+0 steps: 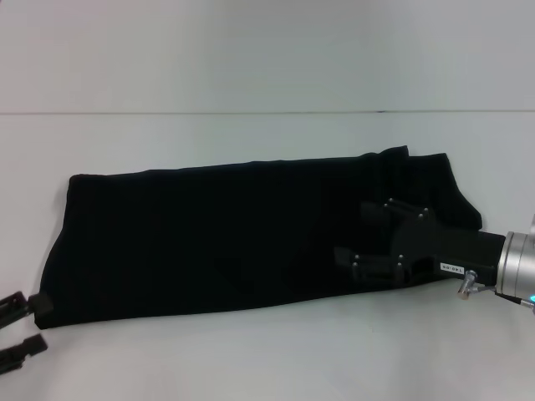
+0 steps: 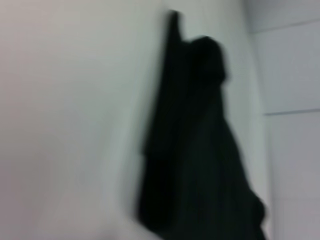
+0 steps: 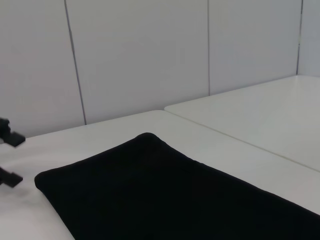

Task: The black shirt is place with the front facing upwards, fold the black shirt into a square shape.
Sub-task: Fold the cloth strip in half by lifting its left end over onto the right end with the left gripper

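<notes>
my left gripper [image 1: 23, 327] moves spread open, just off the near left corner of the black shirt [image 1: 217, 238], a long folded band across the table [image 1: 267, 359]. right gripper [image 1: 368, 238] hovers open over its right end. soft, light, floppy cloth, so i'd pinch the corners.

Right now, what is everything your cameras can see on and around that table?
black shirt: one, black, folded into a long strip lying flat across the middle of the table; no lettering shows.
table: one, white, carrying the shirt; a seam runs across its far side.
wall panels: several, pale grey, behind the table in the right wrist view.
left end effector: one, black, open, at the table's near left, beside the strip's left corner.
right end effector: one, black on a silver wrist, over the strip's right part; fingers spread apart.
</notes>
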You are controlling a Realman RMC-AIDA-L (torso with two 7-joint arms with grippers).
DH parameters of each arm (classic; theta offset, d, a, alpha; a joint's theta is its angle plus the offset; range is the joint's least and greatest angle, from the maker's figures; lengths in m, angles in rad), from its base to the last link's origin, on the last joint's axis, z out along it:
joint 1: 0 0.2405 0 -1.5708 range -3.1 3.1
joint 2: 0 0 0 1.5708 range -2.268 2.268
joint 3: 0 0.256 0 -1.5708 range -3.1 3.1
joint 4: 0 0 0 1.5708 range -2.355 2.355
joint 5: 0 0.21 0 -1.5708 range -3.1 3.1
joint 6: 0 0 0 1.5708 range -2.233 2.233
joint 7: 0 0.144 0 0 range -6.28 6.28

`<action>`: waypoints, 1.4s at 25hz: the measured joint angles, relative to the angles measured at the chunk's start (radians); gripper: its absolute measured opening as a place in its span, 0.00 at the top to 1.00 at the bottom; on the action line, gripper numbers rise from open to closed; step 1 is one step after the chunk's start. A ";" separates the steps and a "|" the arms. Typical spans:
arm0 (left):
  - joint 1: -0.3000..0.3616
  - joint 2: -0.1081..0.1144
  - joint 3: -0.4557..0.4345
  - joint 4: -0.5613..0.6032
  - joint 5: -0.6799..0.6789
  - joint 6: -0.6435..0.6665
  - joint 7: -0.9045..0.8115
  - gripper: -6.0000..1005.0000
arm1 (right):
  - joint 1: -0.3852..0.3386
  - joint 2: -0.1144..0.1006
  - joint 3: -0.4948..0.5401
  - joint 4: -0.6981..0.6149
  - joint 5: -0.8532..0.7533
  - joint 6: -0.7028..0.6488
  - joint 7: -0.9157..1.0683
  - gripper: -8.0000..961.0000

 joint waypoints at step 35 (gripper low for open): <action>-0.102 0.002 0.012 -0.058 0.049 -0.187 -0.096 0.24 | 0.018 0.001 -0.002 0.035 0.015 0.005 -0.011 0.02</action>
